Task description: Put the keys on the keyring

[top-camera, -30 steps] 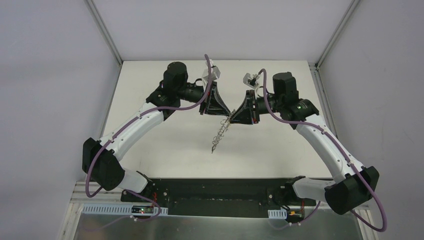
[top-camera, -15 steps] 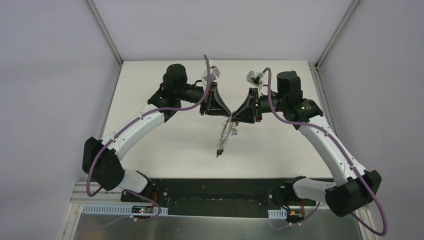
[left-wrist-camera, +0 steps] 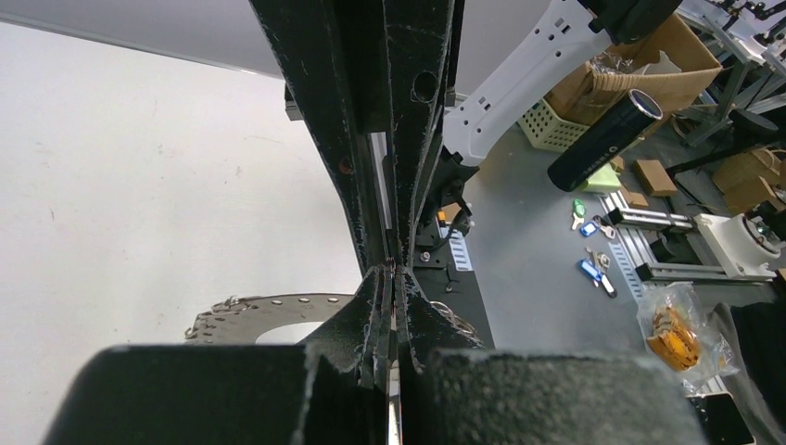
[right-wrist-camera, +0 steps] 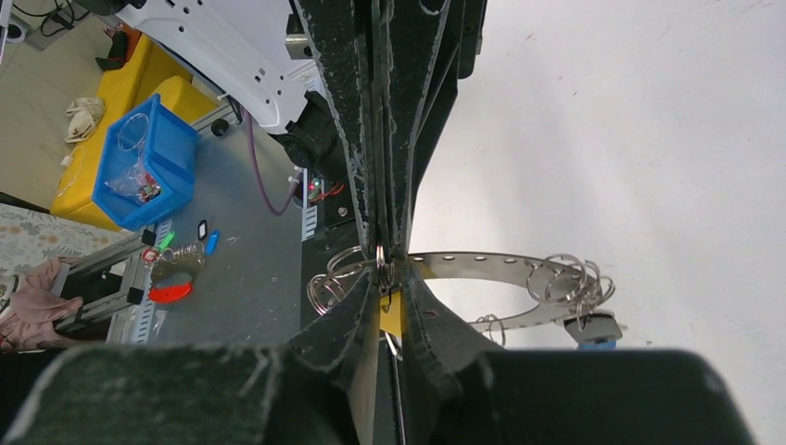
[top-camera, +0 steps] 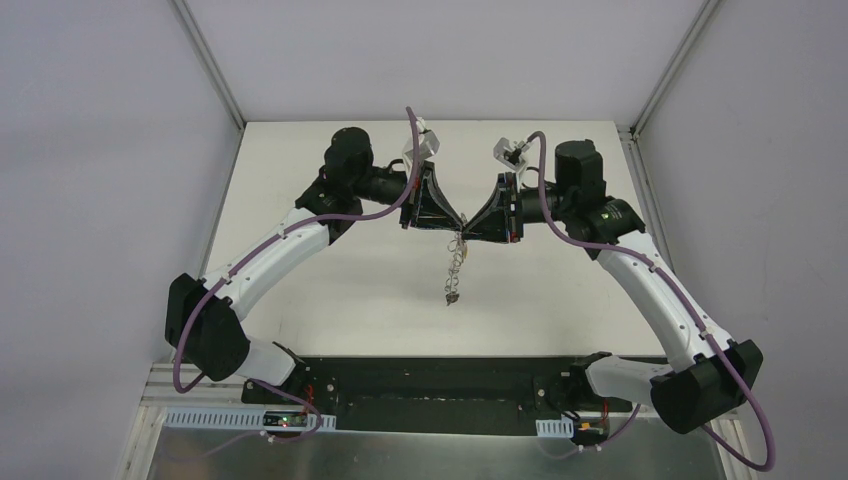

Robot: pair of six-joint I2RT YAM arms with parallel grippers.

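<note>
Pale cream rectangular table with a matte top, seen from above.
A long black mounting plate lies flat along its near edge, carrying the left arm's white base and the right arm's white base. A large flat grey metal keyring hangs edge-on over the table's middle; whether its low end touches the surface cannot be told.
</note>
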